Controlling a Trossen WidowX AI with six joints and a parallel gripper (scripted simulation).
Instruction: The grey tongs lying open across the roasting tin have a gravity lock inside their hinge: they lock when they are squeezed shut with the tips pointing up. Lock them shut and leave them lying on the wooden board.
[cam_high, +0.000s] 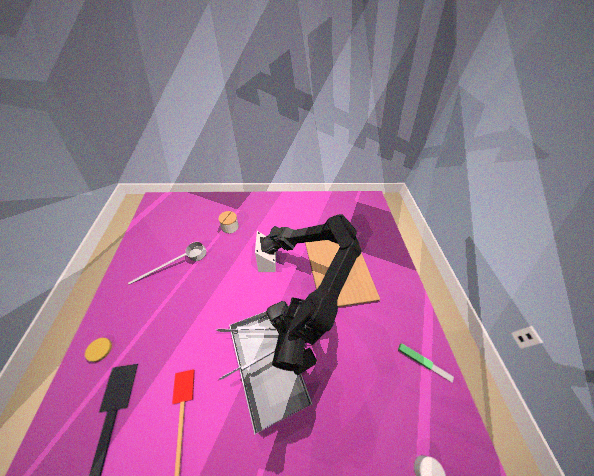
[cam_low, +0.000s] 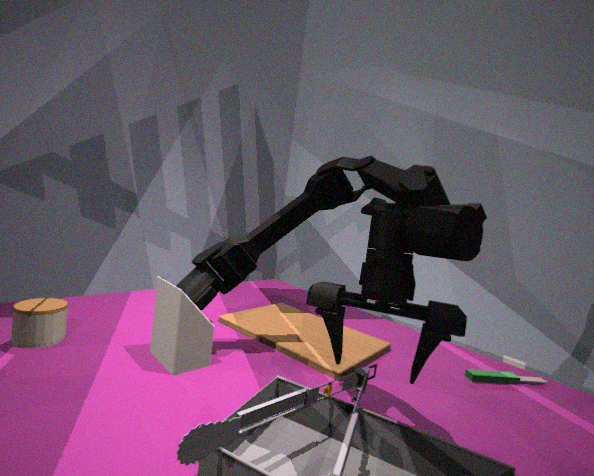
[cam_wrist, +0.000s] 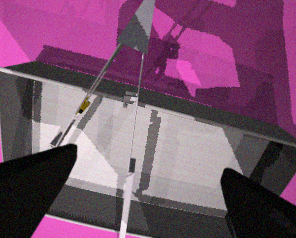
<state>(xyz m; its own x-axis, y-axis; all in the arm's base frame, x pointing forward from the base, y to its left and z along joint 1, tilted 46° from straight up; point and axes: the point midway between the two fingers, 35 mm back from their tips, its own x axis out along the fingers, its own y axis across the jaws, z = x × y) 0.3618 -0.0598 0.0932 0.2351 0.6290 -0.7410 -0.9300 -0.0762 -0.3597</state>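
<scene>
The roasting tin (cam_high: 275, 400) (cam_low: 440, 445) (cam_wrist: 185, 150) is sitting at seven o'clock from the wooden board (cam_high: 357, 285) (cam_low: 285, 325); above it, the lone arm's gripper (cam_high: 295, 335) (cam_low: 375, 372) (cam_wrist: 150, 163) is holding its fingers wide apart, gripping nothing; the tongs (cam_high: 250, 364) (cam_low: 346, 442) (cam_wrist: 140, 35) are lying across the tin, hinge towards twelve in the wrist view, limbs running towards six and seven.

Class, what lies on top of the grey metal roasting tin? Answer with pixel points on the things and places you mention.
Open grey metal tongs (cam_high: 250, 364) (cam_low: 346, 442) (cam_wrist: 127, 205) lie across the grey metal roasting tin (cam_high: 280, 400) (cam_low: 450, 455) (cam_wrist: 195, 165). From above, the black robot arm (cam_high: 320, 310) (cam_low: 280, 225) covers their hinge end.
</scene>
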